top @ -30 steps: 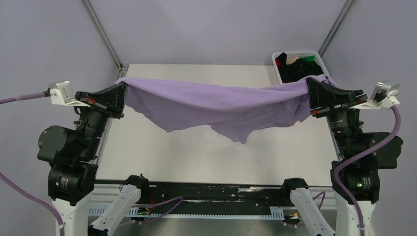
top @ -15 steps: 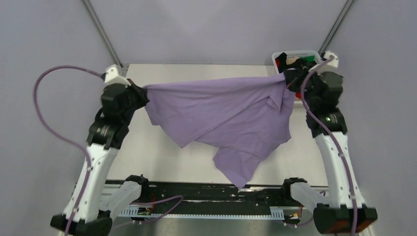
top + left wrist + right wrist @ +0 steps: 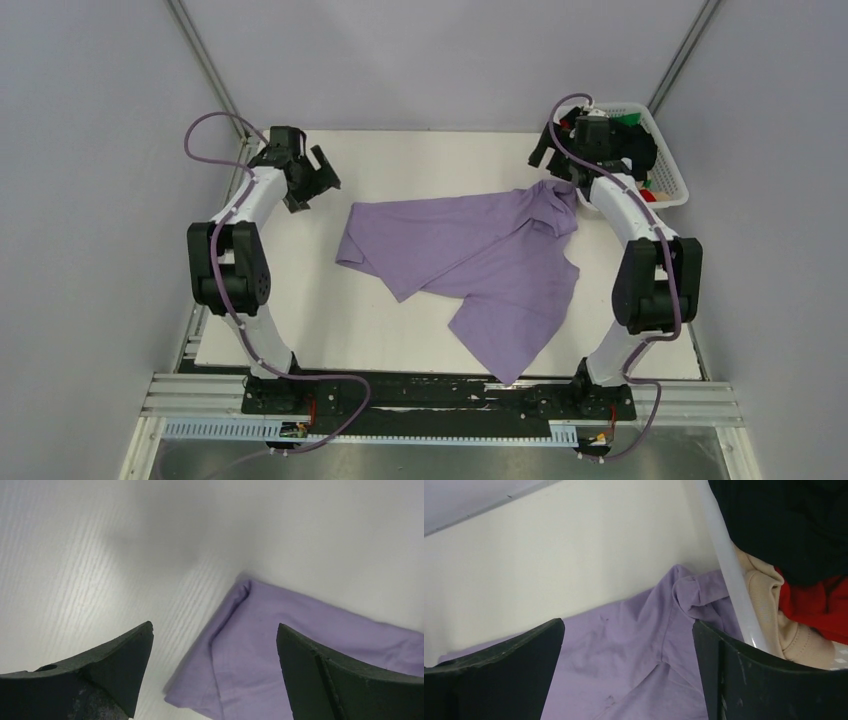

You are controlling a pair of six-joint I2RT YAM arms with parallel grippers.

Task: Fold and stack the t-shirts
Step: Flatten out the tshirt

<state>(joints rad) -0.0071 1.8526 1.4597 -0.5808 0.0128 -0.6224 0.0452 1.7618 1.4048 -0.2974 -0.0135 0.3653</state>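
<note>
The left gripper (image 3: 320, 180) hangs over the table (image 3: 300, 295) with its jaws wide apart and nothing between them. A corner of the purple shirt (image 3: 470, 255) lies just below and ahead of its fingers (image 3: 100, 675). The shirt is spread rumpled on the table. The right gripper (image 3: 548, 158) is also spread and empty, above the shirt's other end, which bunches against the basket (image 3: 733, 580) wall just to its right. In the basket lie a black shirt (image 3: 784, 520), a beige shirt (image 3: 769, 610) and a red shirt (image 3: 819, 605).

One lavender t-shirt (image 3: 480, 255), one basket (image 3: 670, 165), two arms (image 3: 245, 200) (image 3: 620, 205)
</note>
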